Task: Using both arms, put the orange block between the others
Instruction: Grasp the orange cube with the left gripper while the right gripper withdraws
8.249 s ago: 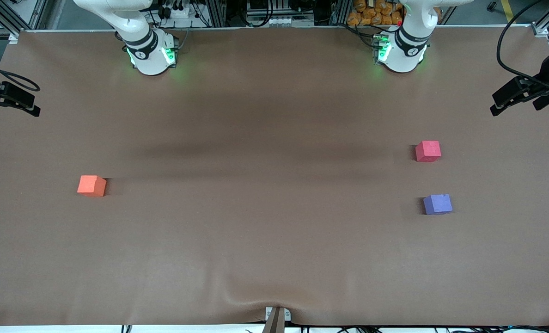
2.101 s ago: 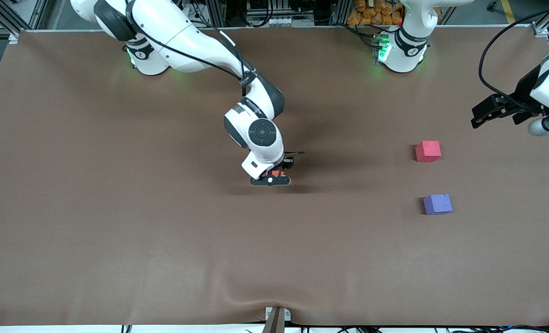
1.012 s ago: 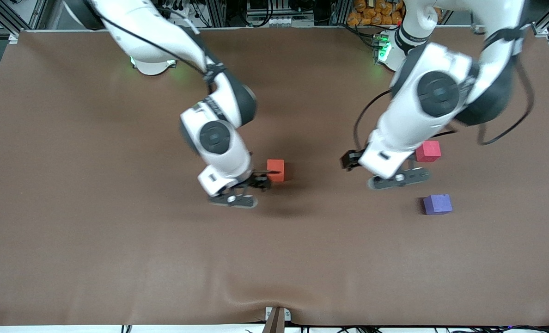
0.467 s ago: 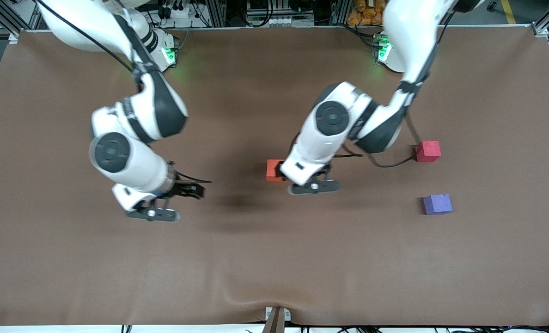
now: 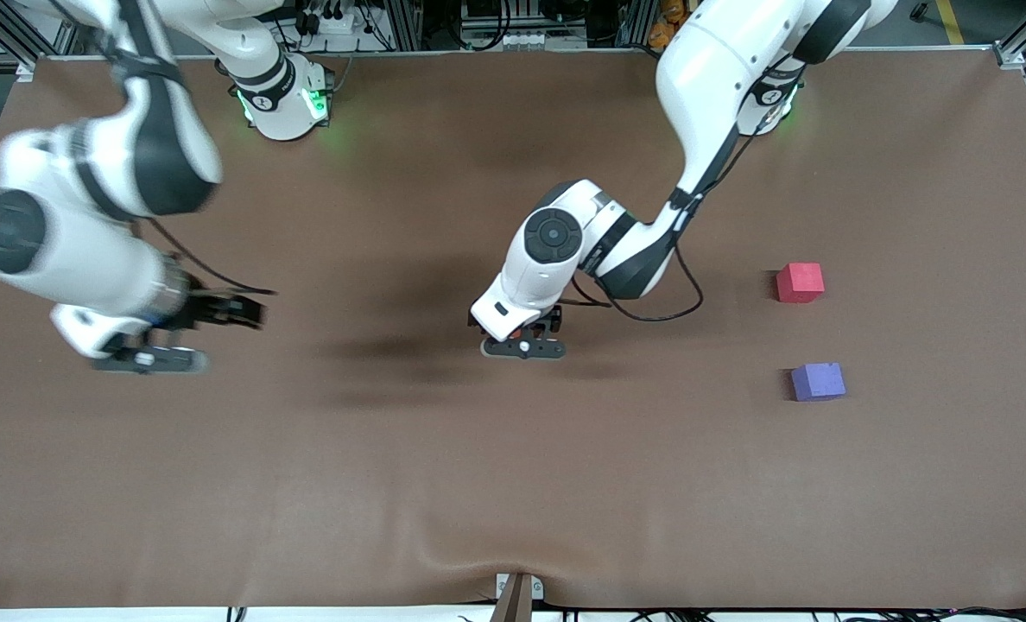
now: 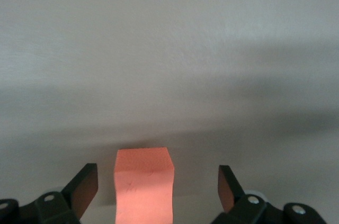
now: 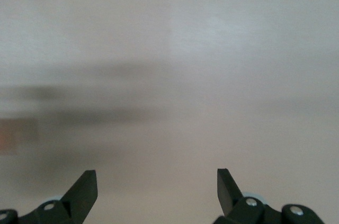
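Left wrist view: orange block (image 6: 143,184) below open left claw (image 6: 157,192).

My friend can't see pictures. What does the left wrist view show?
An orange block sits on the plain table, below the two open dark fingers of the left claw. The fingers stand apart from the block on both sides, not touching it.

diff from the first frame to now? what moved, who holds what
The right arm carried the orange block from its end of the table to the middle, released it and pulled back; its end effector is now open and empty. The left end effector swung in from its end and now hovers above the block, fingers open, not yet gripping. Pinkish-red cube and purple-blue cube unmoved.
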Controlling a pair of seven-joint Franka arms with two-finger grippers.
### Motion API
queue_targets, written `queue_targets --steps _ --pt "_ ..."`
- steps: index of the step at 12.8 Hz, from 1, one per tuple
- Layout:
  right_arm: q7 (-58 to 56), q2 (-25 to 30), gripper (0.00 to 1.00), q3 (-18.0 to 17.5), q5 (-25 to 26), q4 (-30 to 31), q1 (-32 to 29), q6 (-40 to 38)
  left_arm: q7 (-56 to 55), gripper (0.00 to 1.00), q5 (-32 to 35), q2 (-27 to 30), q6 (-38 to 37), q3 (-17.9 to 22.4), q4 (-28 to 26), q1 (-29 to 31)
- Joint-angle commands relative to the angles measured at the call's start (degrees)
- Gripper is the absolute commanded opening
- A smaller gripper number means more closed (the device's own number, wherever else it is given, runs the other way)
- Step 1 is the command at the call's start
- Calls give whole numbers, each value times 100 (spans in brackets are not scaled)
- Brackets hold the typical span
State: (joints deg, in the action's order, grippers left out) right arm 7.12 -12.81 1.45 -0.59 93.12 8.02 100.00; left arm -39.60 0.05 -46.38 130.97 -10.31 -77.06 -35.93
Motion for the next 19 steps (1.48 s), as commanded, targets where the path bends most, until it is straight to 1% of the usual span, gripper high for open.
queue_targets --steps 1,4,6,8,9,11,12,17,19 --pt "-429 577 100 57 -46 365 -291 -287 260 100 4 -222 25 64 165 -89" --pt "-624 1051 100 66 -37 356 -538 -788 225 100 39 -232 7 64 77 -168" --pt "-816 1245 100 92 -20 321 -670 -912 199 100 39 -197 -124 64 -28 -239" --pt "-941 1429 100 267 -20 303 -697 -1105 234 100 48 -196 -413 82 -28 -247" --pt "-941 1526 100 294 -20 295 -697 -1271 234 100 48 -196 -458 82 -63 -239" --pt "-941 1474 100 277 -20 -160 -697 -1693 190 100 39 -188 -528 82 -55 -221" --pt "-941 1474 100 277 -20 -275 -723 -1712 172 100 39 -188 -538 82 -64 -221" --pt "-1028 1465 100 286 -20 -522 -820 -1712 -3 100 39 -179 -590 91 -63 -230" --pt "-1029 1457 100 286 -37 -514 -811 -1712 -4 100 48 -161 -756 91 -29 -221"
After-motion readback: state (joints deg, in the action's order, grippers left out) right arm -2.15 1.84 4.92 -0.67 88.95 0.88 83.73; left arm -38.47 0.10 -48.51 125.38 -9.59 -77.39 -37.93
